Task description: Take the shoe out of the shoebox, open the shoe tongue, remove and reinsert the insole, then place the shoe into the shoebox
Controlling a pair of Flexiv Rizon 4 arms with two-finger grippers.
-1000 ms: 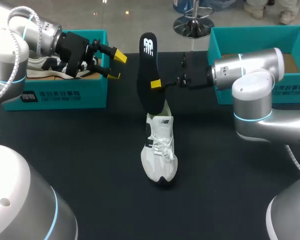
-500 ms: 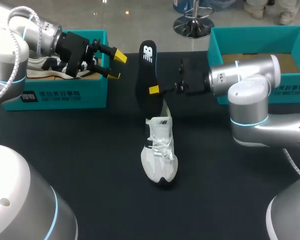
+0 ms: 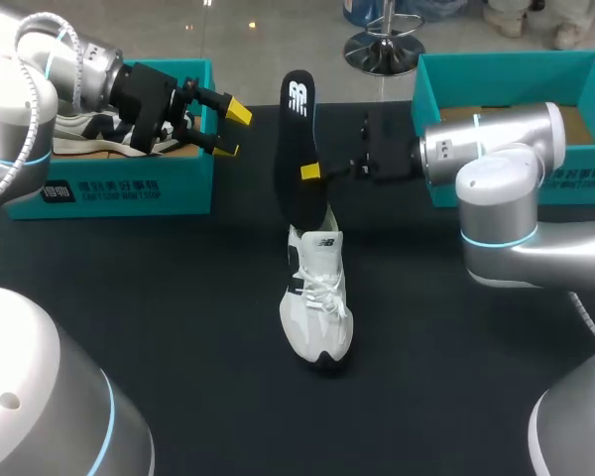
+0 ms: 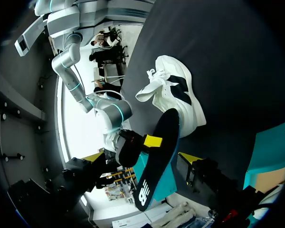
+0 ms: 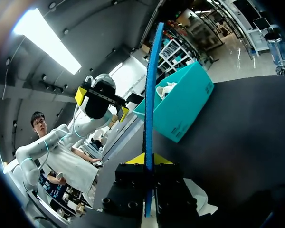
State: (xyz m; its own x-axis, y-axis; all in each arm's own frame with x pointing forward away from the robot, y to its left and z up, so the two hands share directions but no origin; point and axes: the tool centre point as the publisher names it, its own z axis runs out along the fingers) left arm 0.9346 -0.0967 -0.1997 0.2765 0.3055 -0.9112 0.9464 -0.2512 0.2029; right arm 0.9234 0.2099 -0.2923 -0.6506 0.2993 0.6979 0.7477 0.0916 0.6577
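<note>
Black worktop point(image 3: 178, 297) bears the shoe point(image 3: 317, 297); right pincer point(image 3: 312, 171) pinches the insole point(image 3: 296, 149) upright above it, seemingly for reinsertion; left pincer point(image 3: 233, 129) hangs spread.

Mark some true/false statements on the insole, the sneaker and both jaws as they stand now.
1. The right jaws are shut on the black insole. True.
2. The insole lies fully seated inside the white sneaker. False: it stands upright, nearly all of it above the shoe.
3. The left jaws hold the sneaker. False: they are open and empty, up by the left shoebox.
4. The sneaker stands on the table, outside both the left shoebox and the right shoebox. True.
</note>
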